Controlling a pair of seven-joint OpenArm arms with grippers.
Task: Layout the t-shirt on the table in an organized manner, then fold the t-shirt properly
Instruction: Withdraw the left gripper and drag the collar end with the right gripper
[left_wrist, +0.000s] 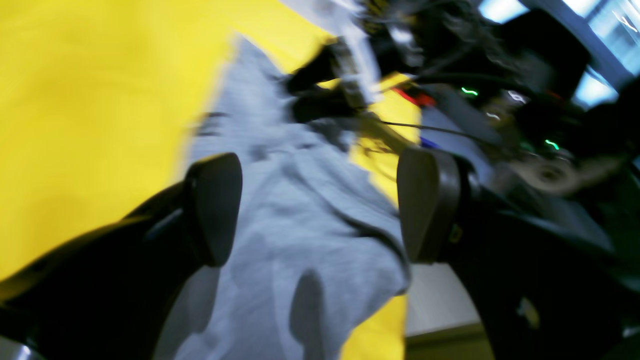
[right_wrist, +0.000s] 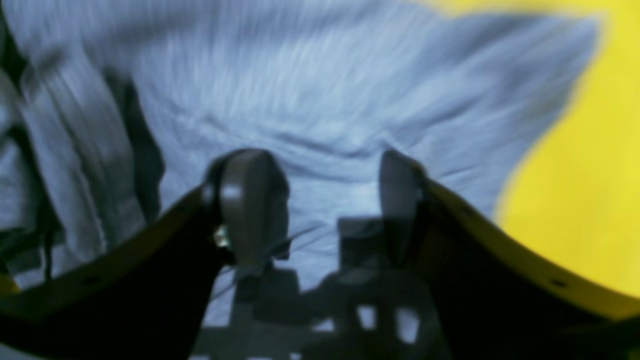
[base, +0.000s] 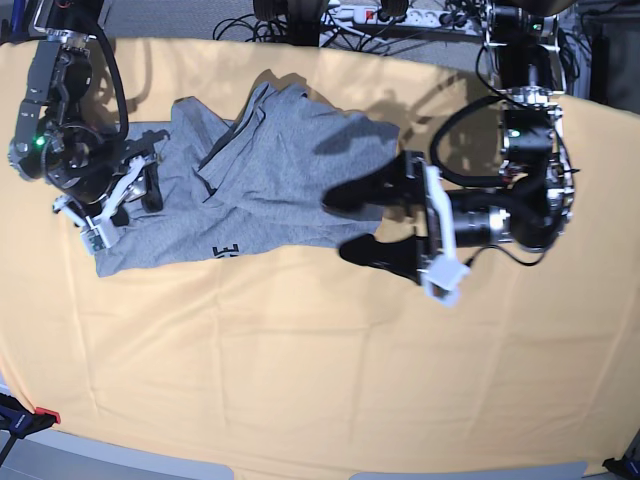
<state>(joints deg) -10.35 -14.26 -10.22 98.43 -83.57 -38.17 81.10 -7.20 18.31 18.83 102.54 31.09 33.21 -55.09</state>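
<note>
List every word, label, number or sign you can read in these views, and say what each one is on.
Nothing can be read in full.
Black block lettering on the t-shirt, at its near hem in the base view: only a fragment shows, perhaps two characters, the rest folded under; too small to read.
Left wrist and right wrist views: motion-blurred, no text legible.
The table cloth: no markings.

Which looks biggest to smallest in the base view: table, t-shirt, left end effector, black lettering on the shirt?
1. table
2. t-shirt
3. left end effector, though it sits above the cloth and nearer the camera, so it likely looks oversized
4. black lettering, only a small part showing at the shirt's edge
</note>
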